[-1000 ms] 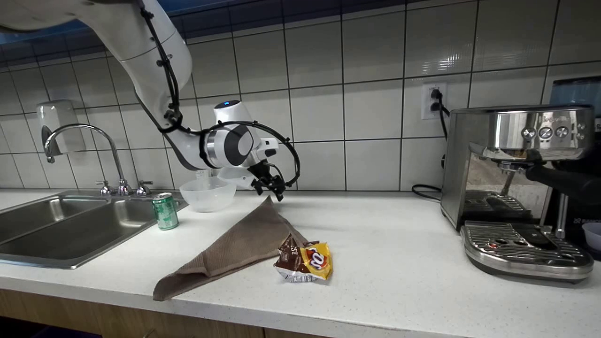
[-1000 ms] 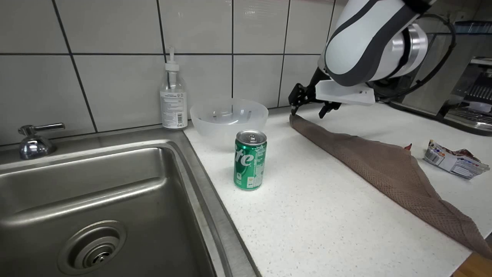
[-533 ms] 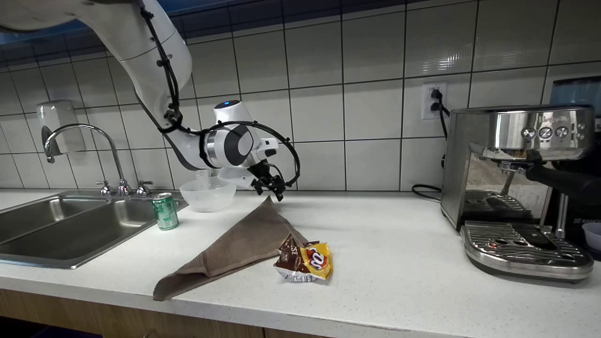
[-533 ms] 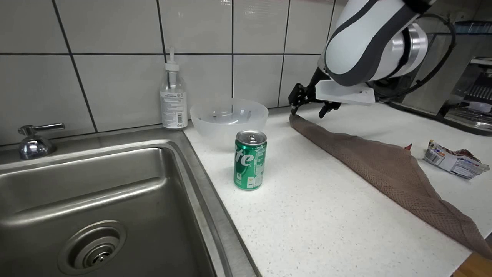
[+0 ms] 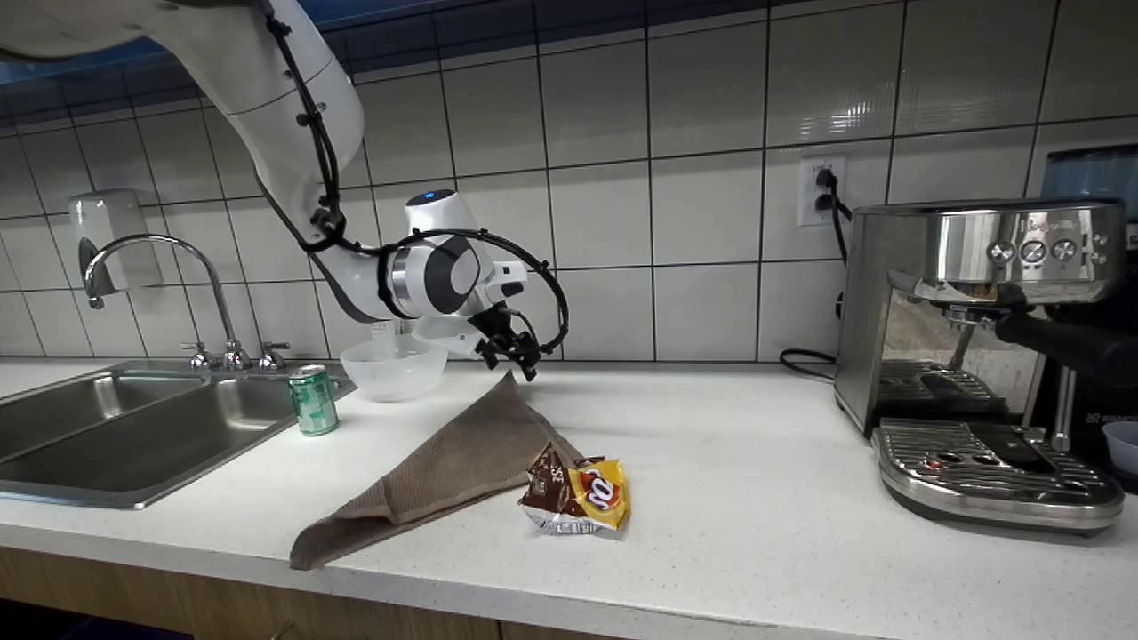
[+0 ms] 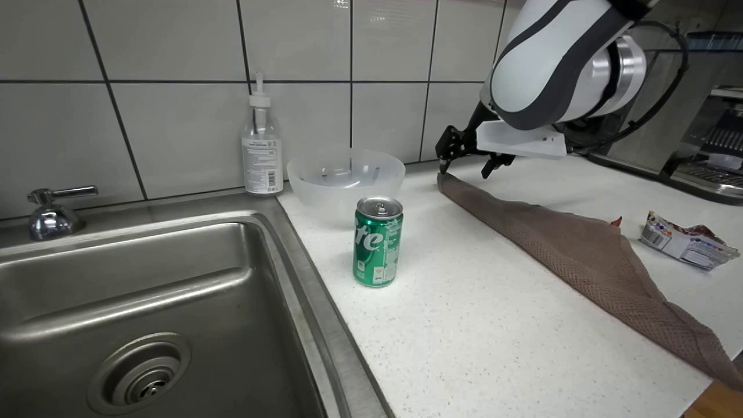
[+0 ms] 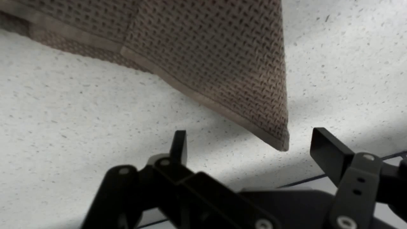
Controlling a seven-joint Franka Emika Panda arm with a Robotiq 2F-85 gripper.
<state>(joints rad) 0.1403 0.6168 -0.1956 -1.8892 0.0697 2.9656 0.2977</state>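
Observation:
My gripper (image 7: 249,129) stands open low over the counter near the tiled wall, and nothing is held. A brown woven cloth (image 7: 222,57) lies partly folded, its pointed corner reaching in between the fingers in the wrist view, closer to the right one and apart from both. In both exterior views the gripper (image 5: 510,368) (image 6: 465,173) hangs at the far tip of the cloth (image 5: 462,444) (image 6: 569,238). By the cloth's side rests a crumpled brown and yellow snack bag (image 5: 578,493) (image 6: 688,241).
A green can (image 5: 313,402) (image 6: 377,244) stands upright beside the metal sink (image 6: 174,290). Behind it are a translucent bowl (image 5: 394,372) (image 6: 342,180) and a pump bottle (image 6: 261,151) by the wall. An espresso machine (image 5: 978,356) occupies the counter's other end.

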